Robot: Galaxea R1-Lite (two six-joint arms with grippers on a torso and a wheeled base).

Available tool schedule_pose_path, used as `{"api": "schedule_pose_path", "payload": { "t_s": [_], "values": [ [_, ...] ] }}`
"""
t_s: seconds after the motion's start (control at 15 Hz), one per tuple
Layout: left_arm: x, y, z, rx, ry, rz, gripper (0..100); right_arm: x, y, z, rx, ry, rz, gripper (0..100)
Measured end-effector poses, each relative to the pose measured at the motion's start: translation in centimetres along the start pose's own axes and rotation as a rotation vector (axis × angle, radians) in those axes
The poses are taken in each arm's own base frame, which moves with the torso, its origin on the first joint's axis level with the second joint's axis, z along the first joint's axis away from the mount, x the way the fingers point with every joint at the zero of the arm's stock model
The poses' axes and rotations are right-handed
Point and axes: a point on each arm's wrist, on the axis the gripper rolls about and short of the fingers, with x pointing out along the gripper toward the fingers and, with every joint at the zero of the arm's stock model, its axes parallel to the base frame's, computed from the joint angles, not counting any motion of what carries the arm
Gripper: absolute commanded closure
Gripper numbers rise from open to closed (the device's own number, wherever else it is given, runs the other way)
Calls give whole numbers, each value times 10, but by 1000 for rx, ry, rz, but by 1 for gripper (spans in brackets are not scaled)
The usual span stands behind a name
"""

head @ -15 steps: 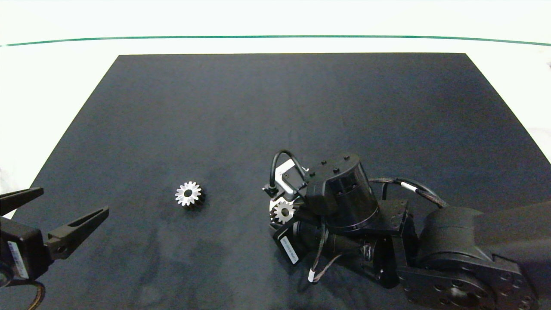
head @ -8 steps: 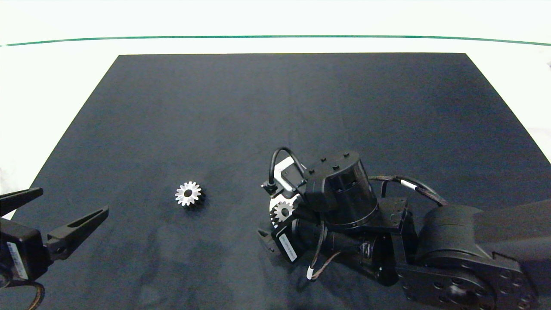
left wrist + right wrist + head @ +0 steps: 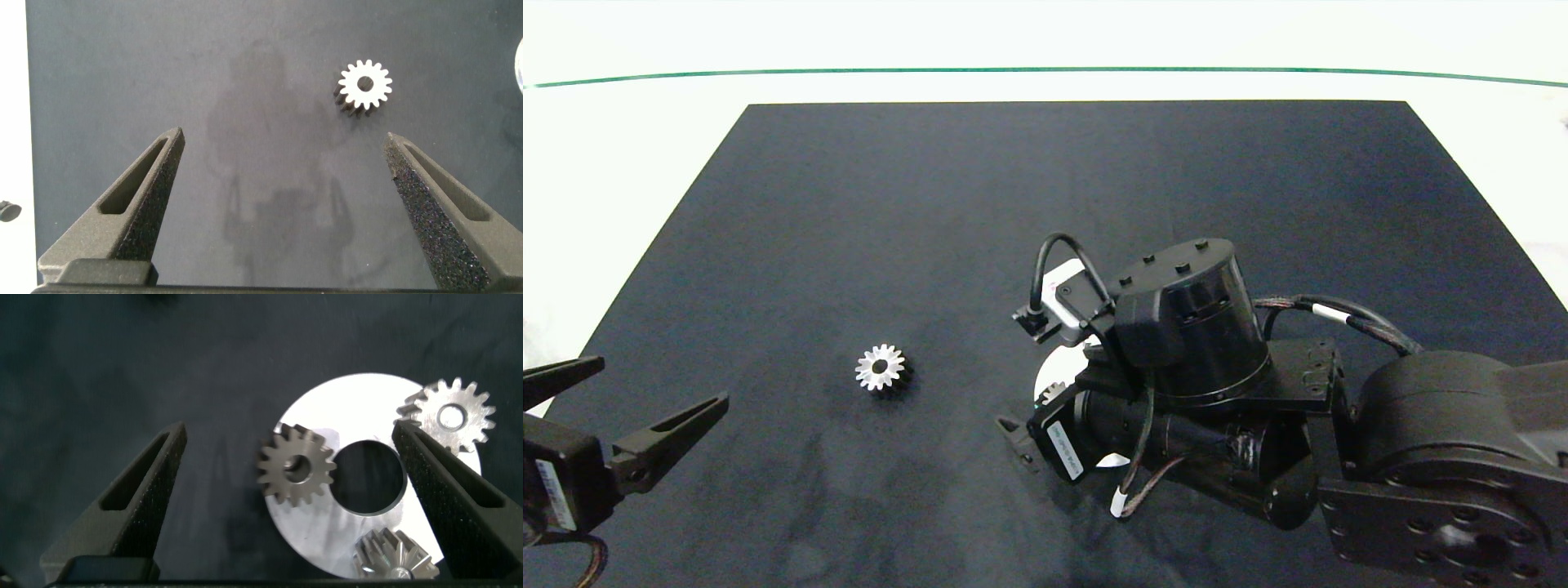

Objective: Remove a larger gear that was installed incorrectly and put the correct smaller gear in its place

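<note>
The smaller gear [image 3: 297, 466] lay flat below the jaws of the right gripper [image 3: 288, 433], which stood wide apart and touched nothing. One finger stood over the bare black mat [image 3: 122, 367] and the other over the far part of a flat white ring plate [image 3: 343, 404]. The gear, with its short stubby teeth, sat at the rim of that plate, just beside the plate's round centre hole, with a few teeth reaching past the rim over the mat. In the head view only a small part of it [image 3: 1054, 390] showed, beside the dark wrist of the right arm, which covered most of the plate [image 3: 1045, 371]. Two more silvery gears rested on the plate: one with pointed teeth [image 3: 448, 416] below the far finger, well clear of its tip, and another gear [image 3: 392, 555] cut off by the edge of the wrist view. The larger gear [image 3: 880, 367], with long pointed teeth, lay flat and alone on the mat, well apart from the plate. The left gripper [image 3: 663, 380] hung at the mat's left edge, its jaws also wide apart and empty, and the larger gear [image 3: 364, 83] lay out ahead of it. The mat rested on a white tabletop [image 3: 645, 147].
</note>
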Motion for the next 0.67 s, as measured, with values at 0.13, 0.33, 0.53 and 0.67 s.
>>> {"api": "schedule_pose_path", "payload": {
  "t_s": [0.13, 0.33, 0.53, 0.67],
  "values": [
    [0, 0, 0, -1, -1, 0, 0, -6, 4, 2, 37, 6, 15, 0],
    [0, 0, 0, 0, 0, 1, 0, -10, 9, 8, 78, -15, 31, 0],
    [0, 0, -1, 0, 3, 0, 0, -10, 18, 14, 102, -33, 53, 0],
    [0, 0, -1, 1, 5, 0, 0, -8, 28, 16, 134, -39, 75, 0]
  ]
}}
